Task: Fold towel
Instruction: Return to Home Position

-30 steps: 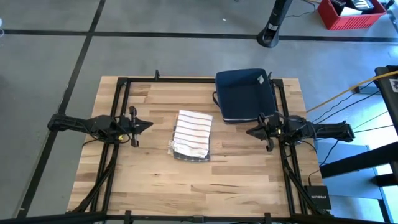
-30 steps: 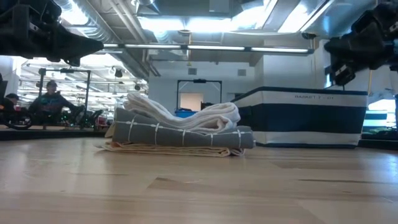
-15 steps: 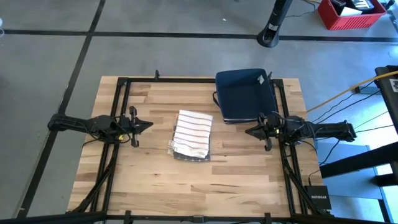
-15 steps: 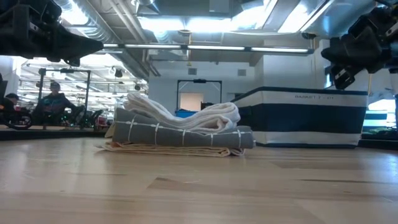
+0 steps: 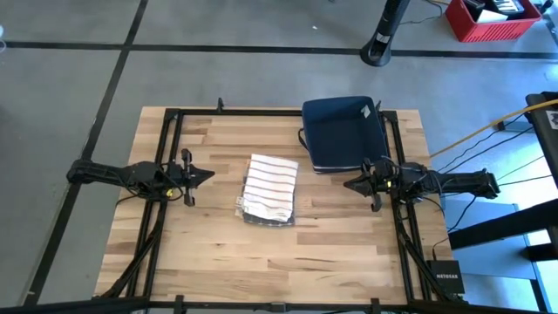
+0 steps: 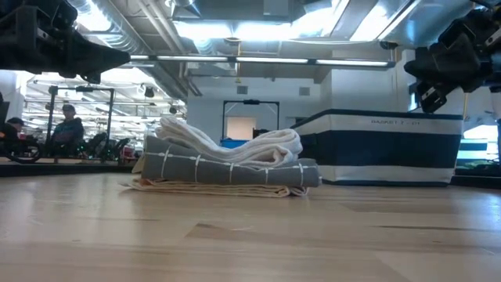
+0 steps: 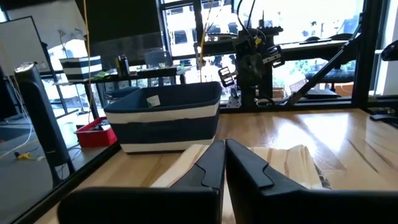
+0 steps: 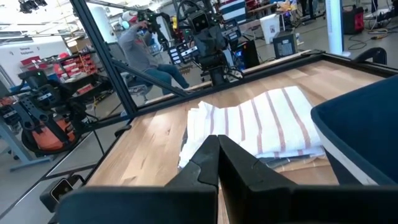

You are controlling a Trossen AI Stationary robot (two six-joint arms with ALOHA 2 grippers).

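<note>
A small pile of folded towels (image 5: 270, 189) lies flat in the middle of the wooden table: a white one with reddish stripes (image 8: 267, 121) on top, a grey checked one (image 6: 227, 171) under it and a beige one at the bottom. My left gripper (image 5: 209, 174) hovers shut at the table's left, pointing level toward the pile. My right gripper (image 5: 347, 184) hovers shut at the table's right, facing the pile too. Neither touches a towel.
A dark blue basket with a white stripe (image 5: 343, 133) stands at the far right of the table, close to my right arm. A black frame (image 5: 174, 118) borders the table. A person (image 8: 146, 53) sits in the room beyond.
</note>
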